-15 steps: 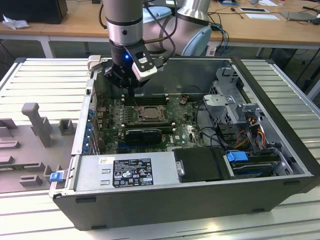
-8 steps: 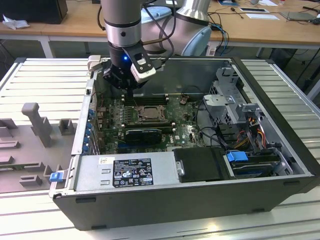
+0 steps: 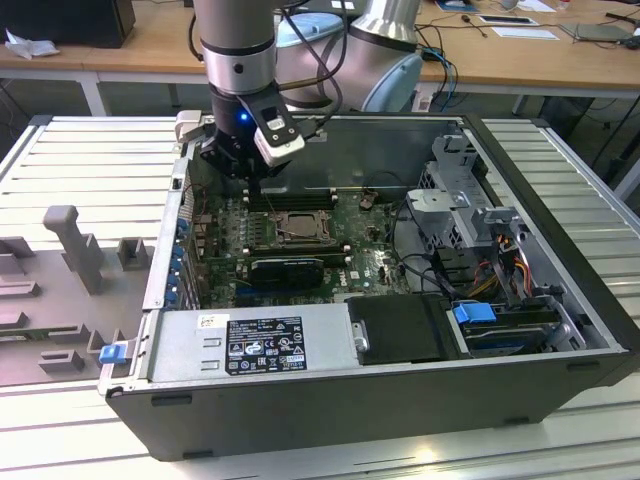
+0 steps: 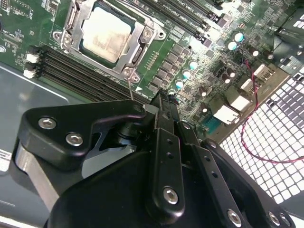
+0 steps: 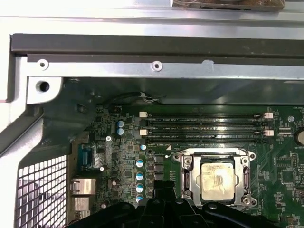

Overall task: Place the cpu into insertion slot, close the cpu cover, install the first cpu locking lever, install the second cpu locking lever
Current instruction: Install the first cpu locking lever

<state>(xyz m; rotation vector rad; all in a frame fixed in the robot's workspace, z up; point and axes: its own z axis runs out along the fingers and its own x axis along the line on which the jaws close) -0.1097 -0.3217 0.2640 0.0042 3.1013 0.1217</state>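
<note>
Gripper (image 4: 160, 98) near cpu cover (image 4: 140, 47), cpu (image 4: 105, 34) flat — face-up

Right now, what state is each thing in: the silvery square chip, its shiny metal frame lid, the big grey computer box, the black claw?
Silvery square cpu: seated, lying flat.
Silvery metal-frame cpu cover: closed down around the cpu.
Grey computer case: open on top.
Black gripper: shut, close to the cover's corner.
</note>
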